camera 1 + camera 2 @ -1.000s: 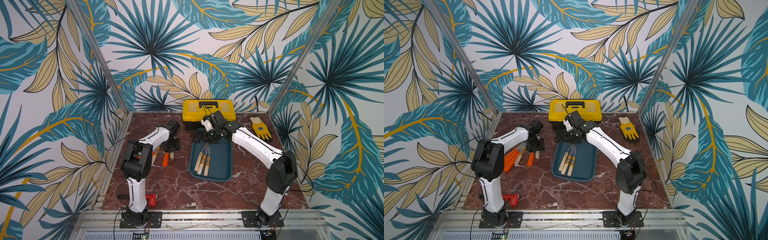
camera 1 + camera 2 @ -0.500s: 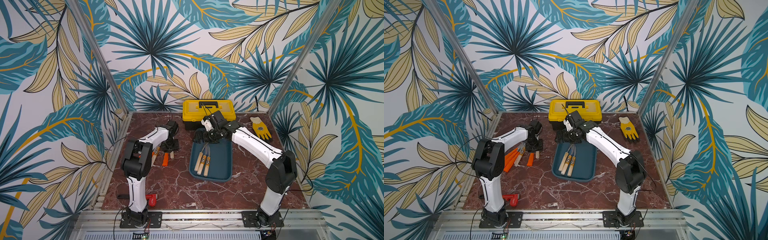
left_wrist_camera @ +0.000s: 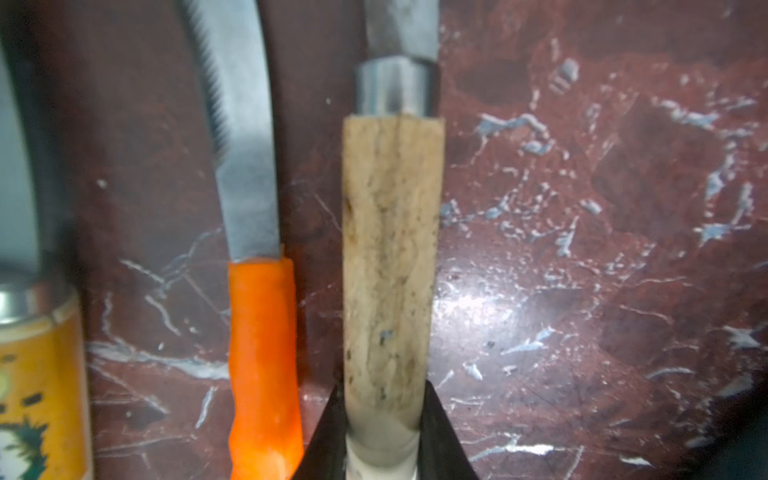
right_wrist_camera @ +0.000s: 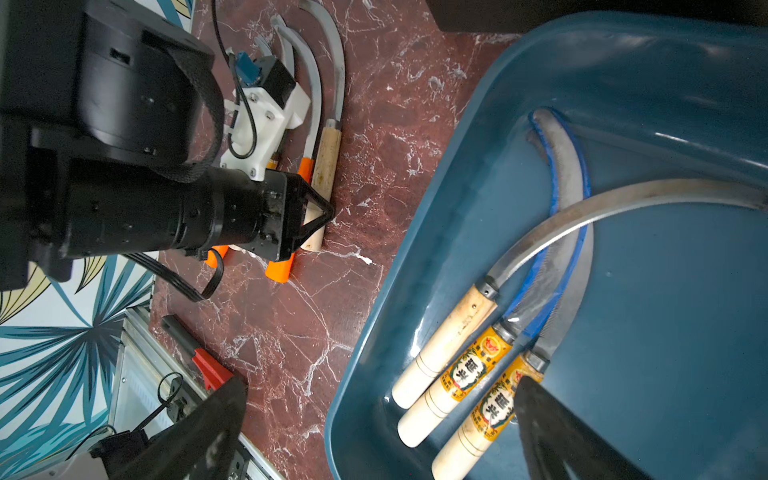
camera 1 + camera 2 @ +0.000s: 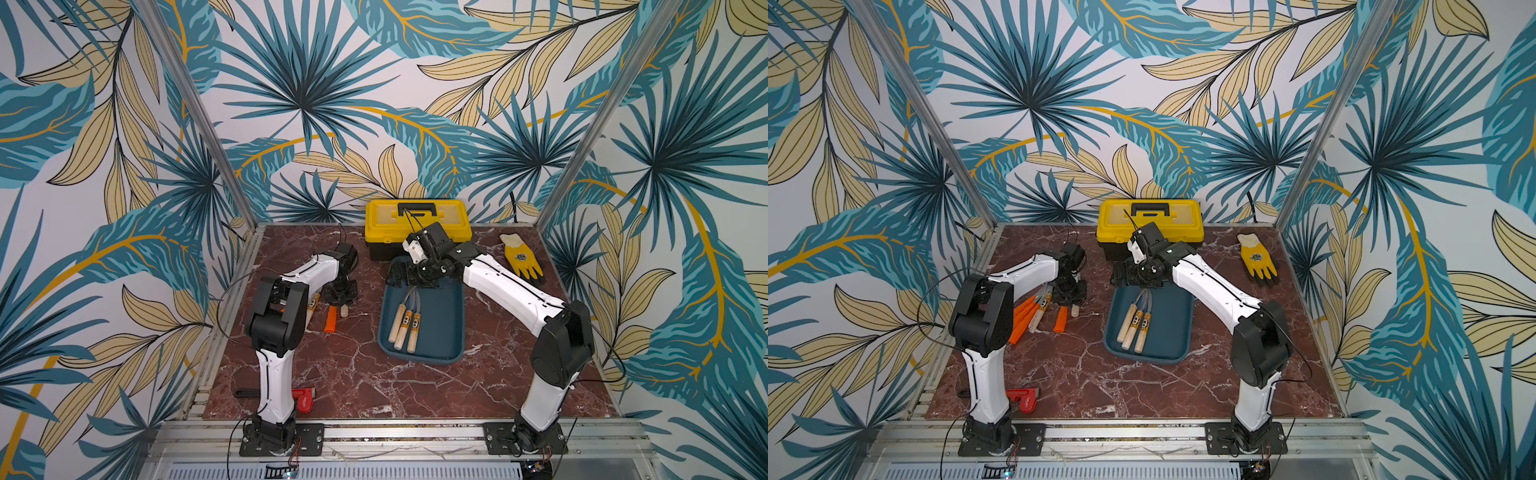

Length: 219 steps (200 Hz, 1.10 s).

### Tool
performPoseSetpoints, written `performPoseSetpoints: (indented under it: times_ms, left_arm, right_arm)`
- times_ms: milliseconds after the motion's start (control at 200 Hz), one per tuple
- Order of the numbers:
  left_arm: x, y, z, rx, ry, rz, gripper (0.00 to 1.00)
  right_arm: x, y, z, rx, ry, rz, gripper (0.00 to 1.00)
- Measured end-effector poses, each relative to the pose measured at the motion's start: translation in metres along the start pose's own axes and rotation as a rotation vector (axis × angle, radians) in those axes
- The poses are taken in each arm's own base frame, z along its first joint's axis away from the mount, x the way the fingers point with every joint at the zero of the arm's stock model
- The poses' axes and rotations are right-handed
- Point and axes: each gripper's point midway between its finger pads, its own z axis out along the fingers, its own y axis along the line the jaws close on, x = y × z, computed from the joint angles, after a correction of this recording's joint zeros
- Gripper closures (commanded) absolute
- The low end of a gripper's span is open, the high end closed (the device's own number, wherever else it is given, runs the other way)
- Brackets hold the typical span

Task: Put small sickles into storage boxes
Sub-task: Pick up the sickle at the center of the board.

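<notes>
left tool (image 3: 382, 432): clamped on wooden sickle (image 3: 390, 249) at handle end, judged ready for lifting off desk (image 5: 353, 374) | right tool (image 4: 380, 386): held open over tray (image 5: 440, 332), where three sickles (image 5: 405, 324) are laid

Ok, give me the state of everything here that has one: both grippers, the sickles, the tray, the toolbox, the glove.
Left gripper: shut on the plain-handled sickle, which lies on the table.
Right gripper: open, empty, over the tray.
Tray: holds three wooden-handled sickles.
Orange-handled sickles: loose on the table.
Toolbox: lid down.
Glove: flat on the table.
</notes>
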Motion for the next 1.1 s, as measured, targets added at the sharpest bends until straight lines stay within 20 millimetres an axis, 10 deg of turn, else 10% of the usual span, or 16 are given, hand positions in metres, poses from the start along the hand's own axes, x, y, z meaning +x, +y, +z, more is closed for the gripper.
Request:
performPoseSetpoints:
  times_ms: [476,1096]
  left_arm:
    - [-0.004,-0.011,-0.050,0.087,-0.096,-0.002,1.00]
    - [0.049,-0.029,-0.090,0.144,-0.130,0.069,1.00]
  right_arm:
    - [0.008,-0.004,-0.002,0.005,0.005,0.044,0.00]
    - [0.039,-0.010,-0.044,0.048,-0.079,0.090,0.01]
